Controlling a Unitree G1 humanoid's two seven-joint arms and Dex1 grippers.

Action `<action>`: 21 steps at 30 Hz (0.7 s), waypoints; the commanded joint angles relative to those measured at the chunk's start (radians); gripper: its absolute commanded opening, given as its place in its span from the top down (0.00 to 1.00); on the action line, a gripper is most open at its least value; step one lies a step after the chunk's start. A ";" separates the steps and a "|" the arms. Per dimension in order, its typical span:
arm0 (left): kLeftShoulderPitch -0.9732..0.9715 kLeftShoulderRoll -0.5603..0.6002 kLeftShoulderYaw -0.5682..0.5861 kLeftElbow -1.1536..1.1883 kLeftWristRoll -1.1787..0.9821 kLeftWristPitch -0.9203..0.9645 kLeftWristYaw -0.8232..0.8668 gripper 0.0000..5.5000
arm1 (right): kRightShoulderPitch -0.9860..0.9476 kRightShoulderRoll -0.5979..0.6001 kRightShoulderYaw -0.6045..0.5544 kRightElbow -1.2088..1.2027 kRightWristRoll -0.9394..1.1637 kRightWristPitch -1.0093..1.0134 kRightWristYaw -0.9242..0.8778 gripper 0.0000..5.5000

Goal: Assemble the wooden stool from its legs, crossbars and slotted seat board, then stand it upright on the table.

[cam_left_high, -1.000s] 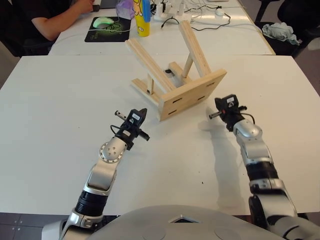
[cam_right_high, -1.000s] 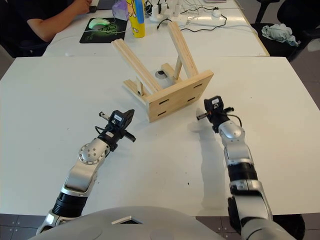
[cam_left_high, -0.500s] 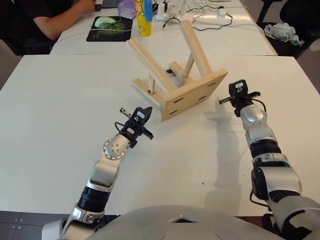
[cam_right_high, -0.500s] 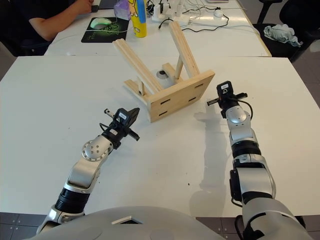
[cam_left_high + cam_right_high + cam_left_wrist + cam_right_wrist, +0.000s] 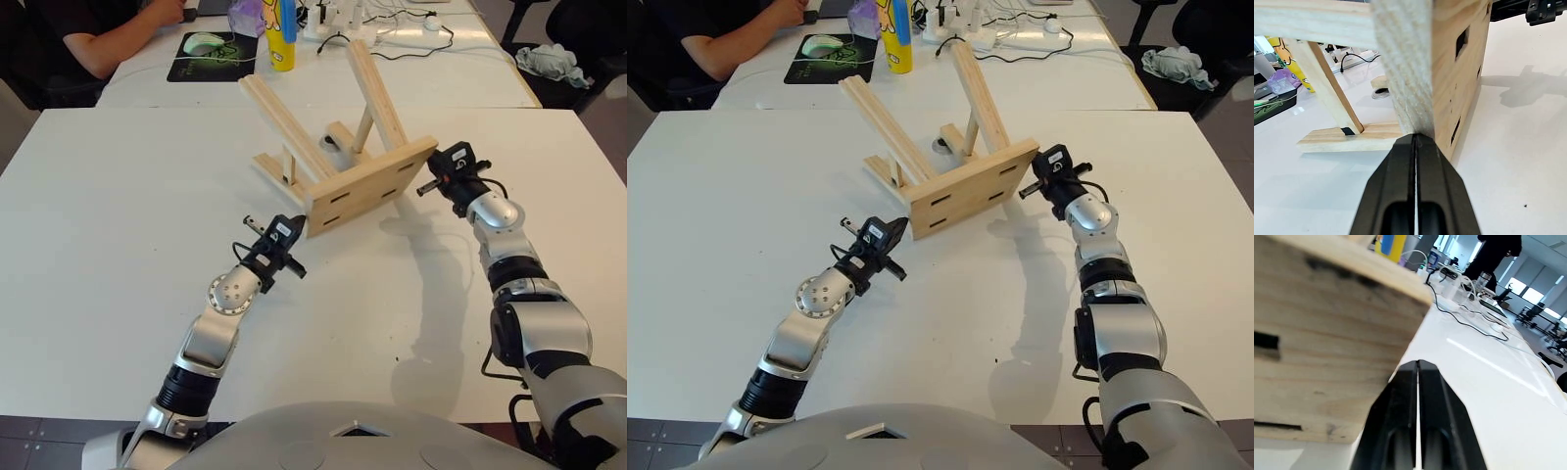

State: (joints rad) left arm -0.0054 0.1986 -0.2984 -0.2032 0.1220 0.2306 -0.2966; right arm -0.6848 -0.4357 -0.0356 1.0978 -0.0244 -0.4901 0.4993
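Both arms have closed in on the stool [image 5: 338, 147], which lies on its side at the upper centre of the table [image 5: 118, 196]. The left gripper [image 5: 294, 235], clenched on nothing, is now just at the lower-left corner of the seat board [image 5: 370, 188]. The right gripper [image 5: 441, 171], likewise clenched and empty, has swung in to the board's upper-right end. The stool looks assembled, so this bracketing likely prepares tipping it upright.

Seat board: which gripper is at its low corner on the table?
The left gripper, shut, at the seat board's table-side corner; the right gripper is at the upper far corner.
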 commanded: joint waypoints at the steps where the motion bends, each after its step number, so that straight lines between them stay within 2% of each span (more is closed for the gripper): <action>1: -0.030 0.005 0.013 0.025 0.001 0.013 -0.008 1.00 | 0.024 0.033 0.017 -0.046 0.029 -0.048 0.124 0.99; 7: -0.050 0.036 0.049 0.059 -0.003 -0.004 -0.024 1.00 | 0.053 0.057 0.038 -0.077 0.035 -0.053 0.161 0.99; 12: -0.055 0.066 0.062 0.072 -0.020 -0.023 -0.055 1.00 | 0.126 0.076 0.060 -0.215 0.074 -0.024 0.235 0.99; 15: -0.041 0.082 0.072 0.060 -0.067 -0.036 -0.103 1.00 | 0.246 0.079 0.093 -0.402 0.098 0.024 0.254 0.99; 21: 0.090 0.173 0.083 -0.061 -0.151 -0.034 -0.201 1.00 | 0.635 0.040 0.178 -0.990 0.170 0.255 0.227 0.99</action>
State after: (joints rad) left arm 0.0011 0.3505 -0.1393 -0.1732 0.0299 0.2022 -0.3648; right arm -0.2350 -0.4219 0.0023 0.4119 0.1470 -0.3562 0.6719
